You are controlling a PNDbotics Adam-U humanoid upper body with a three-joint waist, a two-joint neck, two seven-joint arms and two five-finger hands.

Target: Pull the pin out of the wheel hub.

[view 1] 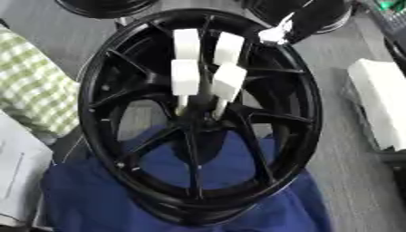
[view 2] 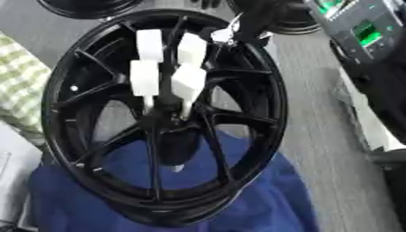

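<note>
A black spoked wheel hub [view 1: 103, 81] lies tilted on a blue cloth [view 1: 87, 199], filling the middle of both views. Several white block-headed pins stand at its centre. Two lower ones [view 1: 185, 78] [view 1: 229, 81] have thin shafts running down into the hub's middle, and two more [view 1: 186, 43] [view 1: 228, 47] stand just behind them. My right hand [view 1: 274, 34] comes in from the upper right as a black arm with a pale silvery tip. It sits at the rim's top right edge, apart from the pins. My left hand shows in neither view.
A green-checked cloth [view 1: 28, 86] lies at the left, with a pale sheet [view 1: 16, 176] below it. A white box [view 1: 384, 104] sits to the right. Other black wheels [view 1: 103, 7] stand at the back. A device with green screens [view 2: 357, 27] is at the upper right.
</note>
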